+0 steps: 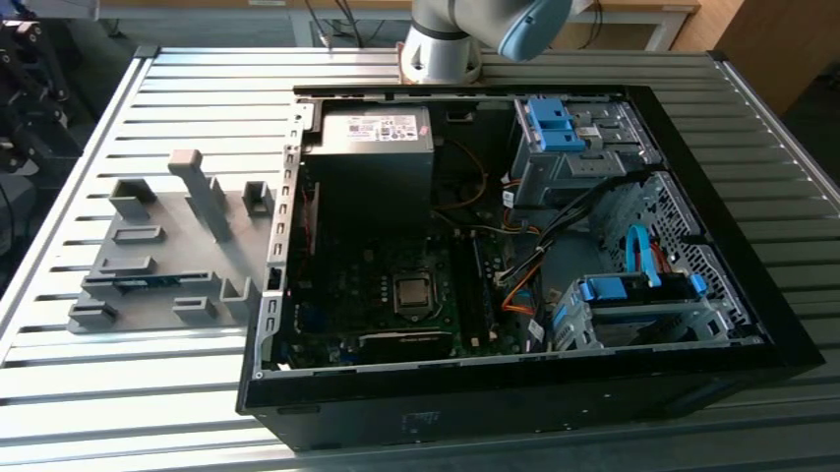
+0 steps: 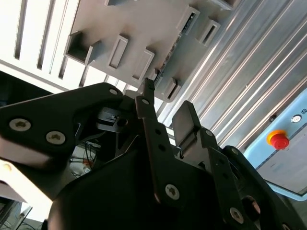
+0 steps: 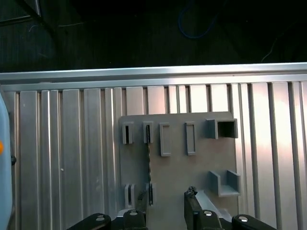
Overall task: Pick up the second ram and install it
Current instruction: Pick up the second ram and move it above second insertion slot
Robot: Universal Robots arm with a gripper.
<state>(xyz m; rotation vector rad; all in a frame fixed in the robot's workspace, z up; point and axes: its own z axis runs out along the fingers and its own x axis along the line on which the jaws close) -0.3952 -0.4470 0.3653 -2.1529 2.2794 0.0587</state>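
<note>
Slatted table (image 3: 72, 167), grey holder (image 3: 192, 177): spread, empty gripper (image 3: 165, 211) is best squared across the 2nd ram (image 3: 148, 165), seen edge-on.

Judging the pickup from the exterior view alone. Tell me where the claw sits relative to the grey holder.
Observer: In the first wrist view the claw hangs above the grey holder, not touching it.
Operator: Give me the claw's state.
Observer: Open in both wrist views, nothing between the fingers.
Operator: Place the memory stick against it.
Observer: In the first wrist view the memory stick stands on edge in the holder's slots, nearly in line with one finger, off the middle of the gap.
</note>
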